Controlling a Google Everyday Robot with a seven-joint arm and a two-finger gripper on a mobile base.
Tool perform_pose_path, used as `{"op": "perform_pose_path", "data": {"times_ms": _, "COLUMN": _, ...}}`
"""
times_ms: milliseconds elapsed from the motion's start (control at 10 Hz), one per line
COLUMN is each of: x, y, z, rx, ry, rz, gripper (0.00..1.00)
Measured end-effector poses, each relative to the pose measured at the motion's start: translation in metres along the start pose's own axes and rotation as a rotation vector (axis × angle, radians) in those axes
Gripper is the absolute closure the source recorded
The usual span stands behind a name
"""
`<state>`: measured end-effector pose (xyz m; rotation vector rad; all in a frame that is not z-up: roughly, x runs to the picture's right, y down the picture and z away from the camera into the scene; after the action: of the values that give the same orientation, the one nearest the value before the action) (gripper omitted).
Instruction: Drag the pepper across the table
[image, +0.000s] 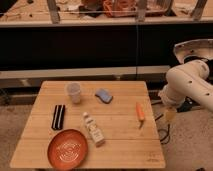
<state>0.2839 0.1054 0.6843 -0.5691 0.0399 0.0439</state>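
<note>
Lower gripper (170, 115), just off the right edge, grip state impossible to tell, onto pepper (140, 113) near that edge; press lightly, drag across table (122, 146), steering clear of bottle (93, 130).

We are looking at a wooden desk (120, 137) carrying a clear cup (74, 92) and blue sponge (103, 95) at the back, a pepper (140, 113) lying right, a black block (58, 116) left, and a bottle (93, 129) beside a plate (53, 146) in front. Our tool (170, 114) is hanging just off the right edge.
</note>
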Motion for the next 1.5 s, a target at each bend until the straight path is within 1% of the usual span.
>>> {"op": "perform_pose_path", "data": {"times_ms": 1400, "x": -0.0001, "y": 0.0002, "z": 0.0002, "rx": 0.0, "ry": 0.001, "rz": -0.001, "gripper": 0.2}}
{"op": "perform_pose_path", "data": {"times_ms": 1500, "x": -0.002, "y": 0.001, "z": -0.0004, "rx": 0.001, "ry": 0.005, "rz": -0.017, "gripper": 0.2}}
